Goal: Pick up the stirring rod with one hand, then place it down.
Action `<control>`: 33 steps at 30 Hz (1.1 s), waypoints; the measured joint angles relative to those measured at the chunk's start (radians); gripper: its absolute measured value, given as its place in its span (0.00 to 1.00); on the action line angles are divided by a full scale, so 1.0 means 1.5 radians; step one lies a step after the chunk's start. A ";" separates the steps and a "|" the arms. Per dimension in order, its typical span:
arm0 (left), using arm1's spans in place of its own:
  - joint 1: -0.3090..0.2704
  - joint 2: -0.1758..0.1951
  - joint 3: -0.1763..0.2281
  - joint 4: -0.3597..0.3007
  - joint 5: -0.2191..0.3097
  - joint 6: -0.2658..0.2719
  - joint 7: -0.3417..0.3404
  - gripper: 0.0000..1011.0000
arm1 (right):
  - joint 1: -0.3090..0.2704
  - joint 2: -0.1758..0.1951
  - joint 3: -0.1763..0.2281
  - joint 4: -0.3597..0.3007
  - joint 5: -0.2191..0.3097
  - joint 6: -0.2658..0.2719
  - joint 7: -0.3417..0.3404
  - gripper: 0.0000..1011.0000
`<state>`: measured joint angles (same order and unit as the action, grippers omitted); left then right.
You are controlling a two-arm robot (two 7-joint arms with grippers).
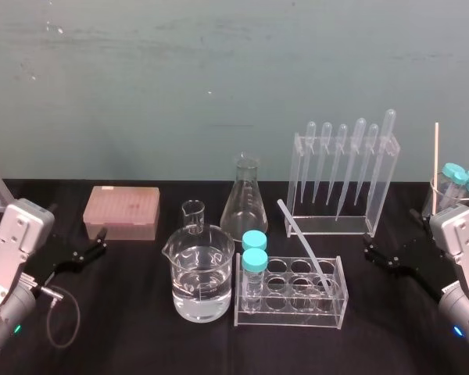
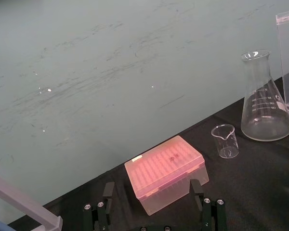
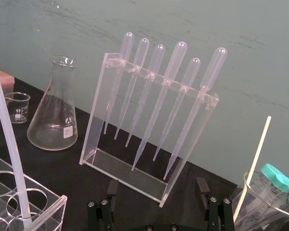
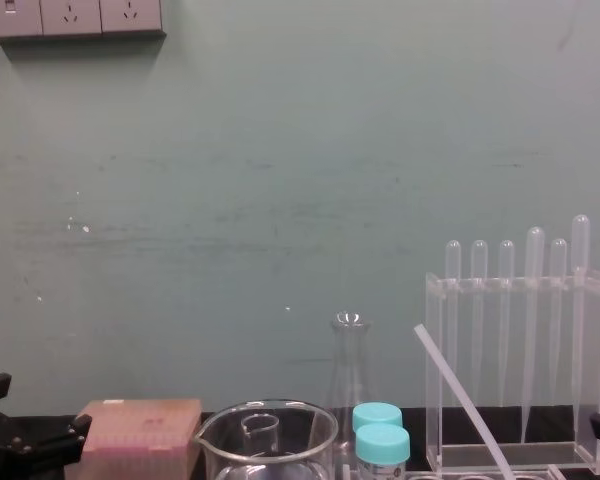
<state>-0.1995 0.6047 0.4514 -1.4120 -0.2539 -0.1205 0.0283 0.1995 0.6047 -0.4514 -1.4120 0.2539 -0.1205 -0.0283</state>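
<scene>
right gripper (image 1: 373,254): released, fingers spread, empty, low at table's right side. left gripper (image 1: 100,241): same, parked left, near pink tip box (image 1: 121,211). stirring rod (image 1: 303,246): thin, straight, translucent white, blunt ends; foot in a right-hand well of the tube rack (image 1: 289,316), top tilted left. pipette rack (image 1: 328,226) behind.

Pink tip box (image 1: 120,212), small beaker (image 1: 193,216), conical flask (image 1: 245,207), water-filled beaker (image 1: 201,283), pipette rack (image 1: 328,226), clear tube rack (image 1: 297,315)
</scene>
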 joint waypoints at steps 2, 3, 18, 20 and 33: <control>0.000 0.000 0.000 0.000 0.000 0.000 0.000 0.99 | 0.000 0.000 0.000 0.000 0.000 0.000 0.000 0.99; 0.000 0.000 0.000 0.000 0.000 0.000 0.000 0.99 | 0.000 0.000 0.000 0.000 0.000 0.000 0.000 0.99; 0.000 0.000 0.000 0.000 0.000 0.000 0.000 0.99 | 0.000 0.000 0.000 0.000 0.000 0.000 0.000 0.99; 0.000 0.000 0.000 0.000 0.000 0.000 0.000 0.99 | 0.000 0.000 0.000 0.000 0.000 0.000 0.000 0.99; 0.000 0.000 0.000 0.000 0.000 0.000 0.000 0.99 | 0.000 0.000 0.000 0.000 0.000 0.000 0.000 0.99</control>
<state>-0.1995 0.6047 0.4514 -1.4119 -0.2539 -0.1206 0.0283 0.1995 0.6047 -0.4514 -1.4120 0.2539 -0.1206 -0.0283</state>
